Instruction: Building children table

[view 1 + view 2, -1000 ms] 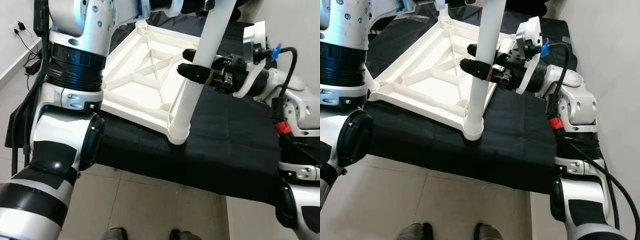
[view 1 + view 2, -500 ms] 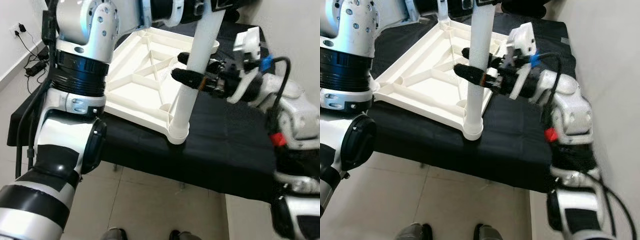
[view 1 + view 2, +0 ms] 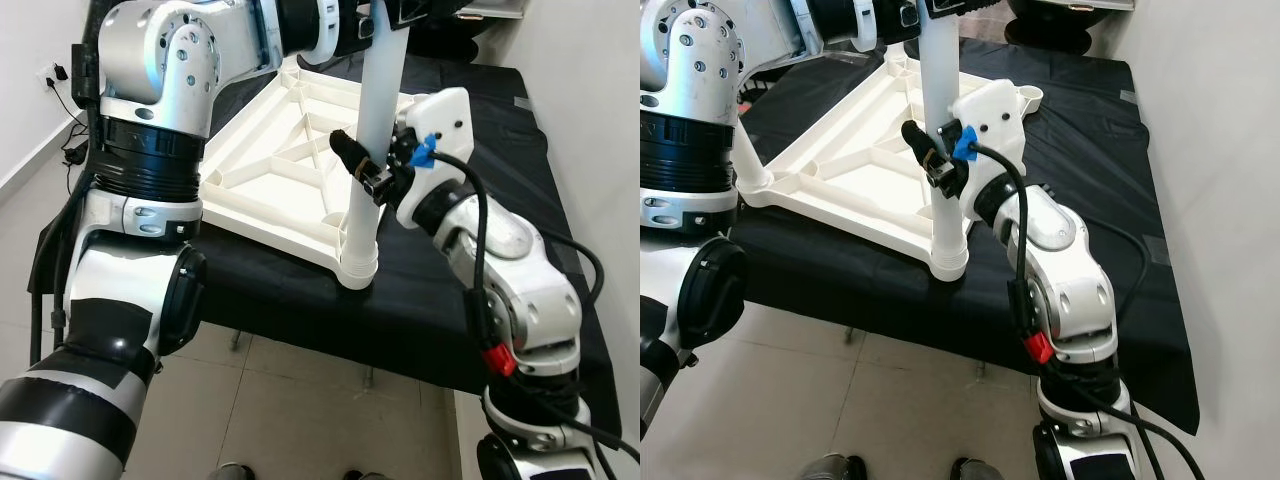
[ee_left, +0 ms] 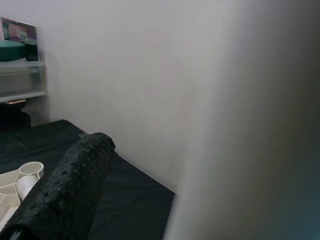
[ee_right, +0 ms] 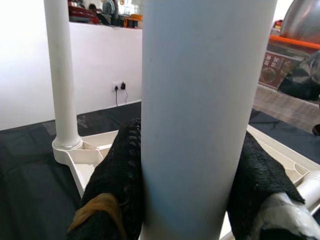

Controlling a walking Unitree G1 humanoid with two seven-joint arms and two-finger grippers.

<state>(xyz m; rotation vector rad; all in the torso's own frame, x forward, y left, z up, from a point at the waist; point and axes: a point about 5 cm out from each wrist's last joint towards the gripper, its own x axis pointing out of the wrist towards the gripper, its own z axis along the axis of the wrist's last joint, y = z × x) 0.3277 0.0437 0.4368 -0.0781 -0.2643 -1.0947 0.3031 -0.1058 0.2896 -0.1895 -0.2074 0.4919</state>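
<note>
A: White plastic all over: the children's tabletop (image 3: 280,170) lies upside down on the black-draped table (image 3: 480,290), and a white leg (image 3: 365,150) stands upright in its near corner socket (image 3: 357,268).

B: Where are the end effectors, relative to that leg?

A: The right end effector (image 5: 192,195) is clenched on it partway up, one black finger (image 5: 120,175) pressed to each side in the right wrist view. The right forearm comes in from the near right, elbow bent above the table's near edge. The left end effector (image 3: 385,12) is at the leg's top end, with the left arm reaching over the tabletop from a raised shoulder. I cannot tell whether its fingers are closed; the left wrist view gives one black finger (image 4: 65,190) beside a blurred pale surface.

B: Any other legs fitted?

A: Two more legs stand upright in sockets on the tabletop's left side.

B: What could go wrong from here?

A: My guess is the leg isn't fully seated. If the two arms push off-axis, it could bind or lever the light tabletop up off the cloth. A sideways pull from the right end effector might drag the whole tabletop toward the table's near edge, which the socket already sits close to. Smooth plastic could also slip between the fingers.
</note>
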